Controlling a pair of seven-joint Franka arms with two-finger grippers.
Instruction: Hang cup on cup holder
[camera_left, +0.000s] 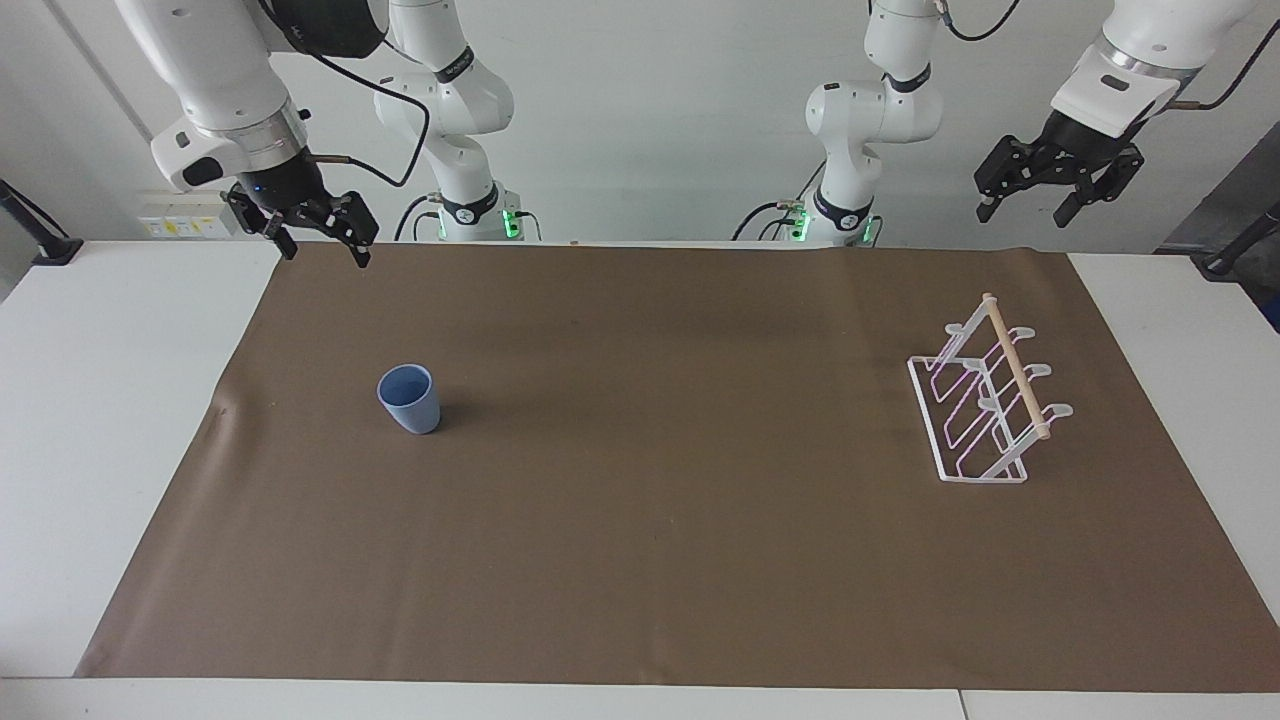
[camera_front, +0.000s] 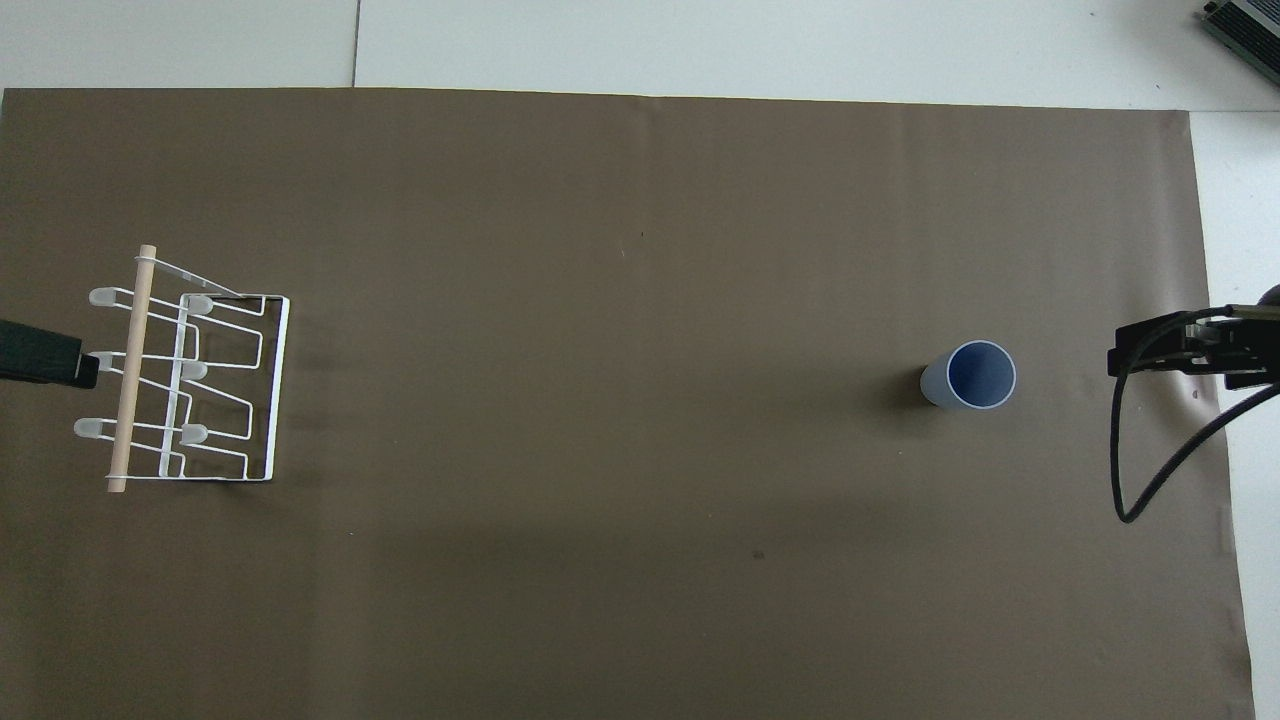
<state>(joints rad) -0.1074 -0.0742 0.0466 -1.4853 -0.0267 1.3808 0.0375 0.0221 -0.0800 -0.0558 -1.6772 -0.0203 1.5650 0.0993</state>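
Cup and cup holder stand well apart on the brown mat.

The cup (camera_left: 409, 398) stands upright toward the right arm's end; the cup holder (camera_left: 985, 392) toward the left arm's end. The right gripper (camera_left: 318, 236) and the left gripper (camera_left: 1055, 195) hang high, fingers spread, holding nothing.

Readable text: none on anything in either view.
Labels, brands, numbers, signs: none can be made out.
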